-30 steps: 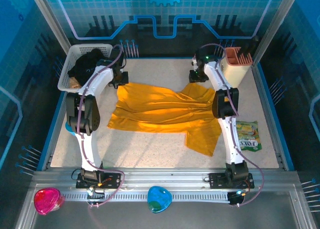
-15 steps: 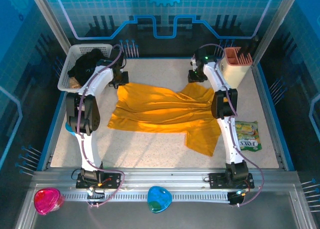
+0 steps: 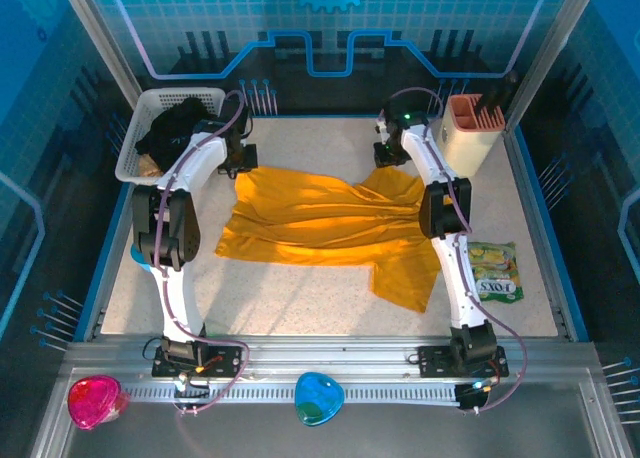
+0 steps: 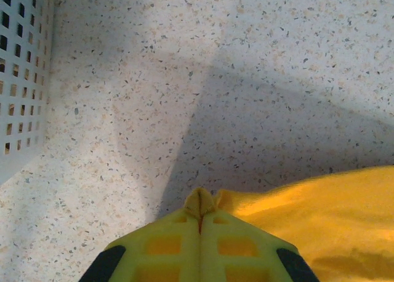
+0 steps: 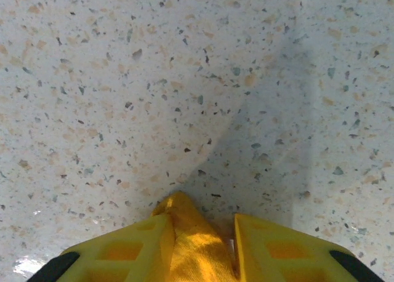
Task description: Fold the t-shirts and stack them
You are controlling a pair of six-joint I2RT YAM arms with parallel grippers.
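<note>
**Both claws on the yellow shirt's far edge**

Hard to see: the black t-shirt (image 3: 172, 126) lay bunched inside the white mesh basket (image 3: 180, 91). The left arm partly covered it, so its shape could not be made out. From above, neither claw's jaws could be read. Both wrist views cut the fingers off at the bottom edge. The right arm crossed over the side of the yellow shirt farthest from the basket.

Left gripper (image 4: 200, 209), just right of the basket: fingers pressed together, with a small tuft of the golden-yellow t-shirt (image 3: 320, 223) pinched at their tips. That shirt lay spread and wrinkled on the table, right of the basket.

Right gripper (image 5: 200, 223), well right of the basket: jaws partly apart, closing around a thicker fold of the same shirt.

Surface: pale speckled table (image 3: 300, 308), with arm shadows across it. Farther right of the basket stood a pinkish holder (image 3: 465, 128) and lay a green packet (image 3: 495, 273). Blue panelled walls enclosed the cell.
</note>
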